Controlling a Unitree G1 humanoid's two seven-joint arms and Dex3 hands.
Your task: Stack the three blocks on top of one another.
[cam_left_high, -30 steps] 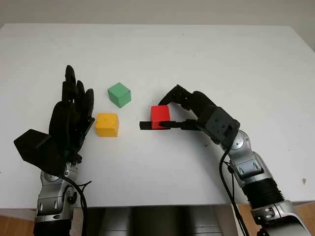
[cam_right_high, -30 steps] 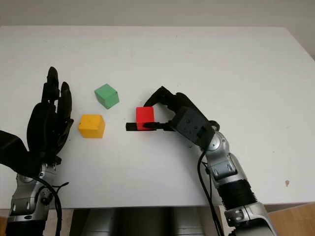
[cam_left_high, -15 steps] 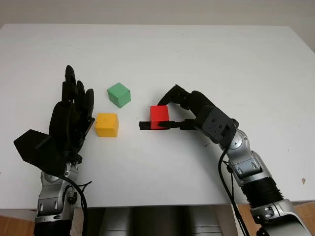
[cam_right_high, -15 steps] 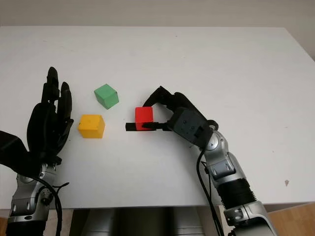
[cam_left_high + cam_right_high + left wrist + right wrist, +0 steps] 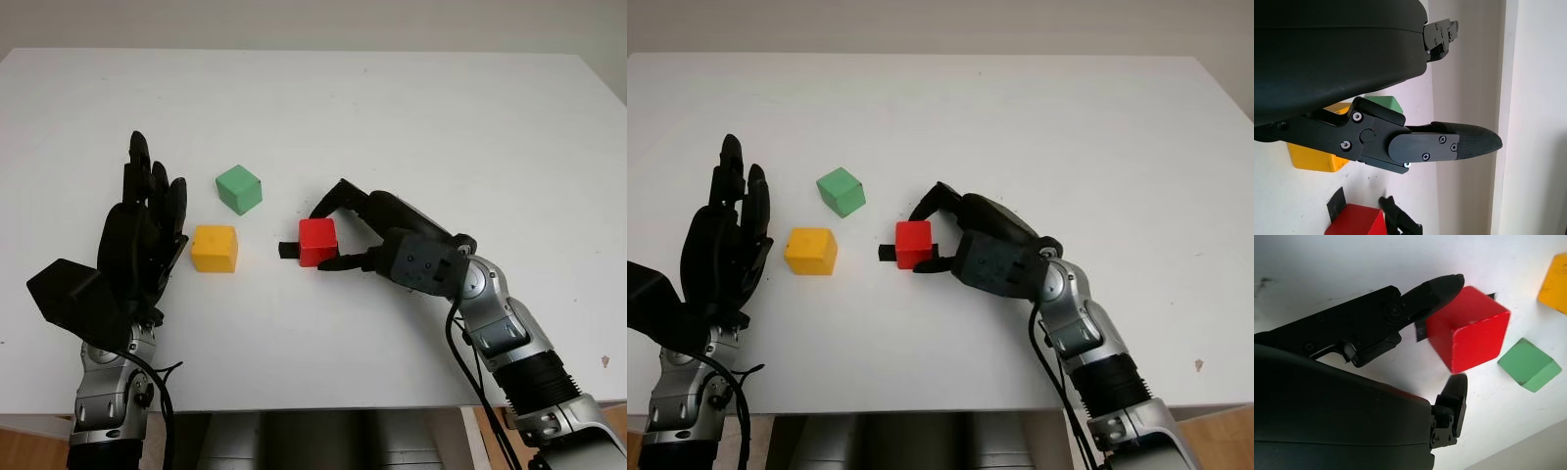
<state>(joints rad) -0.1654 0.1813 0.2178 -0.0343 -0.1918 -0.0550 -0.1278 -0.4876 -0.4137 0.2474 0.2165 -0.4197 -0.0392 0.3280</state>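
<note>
A red block (image 5: 317,241) stands at the middle of the white table (image 5: 392,108), slightly tilted. My right hand (image 5: 913,243) is opening around it, one finger (image 5: 1435,289) at one face and another fingertip (image 5: 1454,387) at the opposite side. The block rests on the table. A yellow block (image 5: 214,248) sits to its left, and a green block (image 5: 238,188) lies just behind the yellow one. My left hand (image 5: 142,240) is open, held upright beside the yellow block, not touching it.
The three blocks lie close together; the yellow block (image 5: 1310,156) and green block (image 5: 1386,103) are a finger's width apart. The table's front edge (image 5: 294,406) runs just before both forearms.
My right wrist has turned and dropped, its fingers opening around the red block, which has shifted a little toward me and tilted. The left hand and the other blocks have not moved.
</note>
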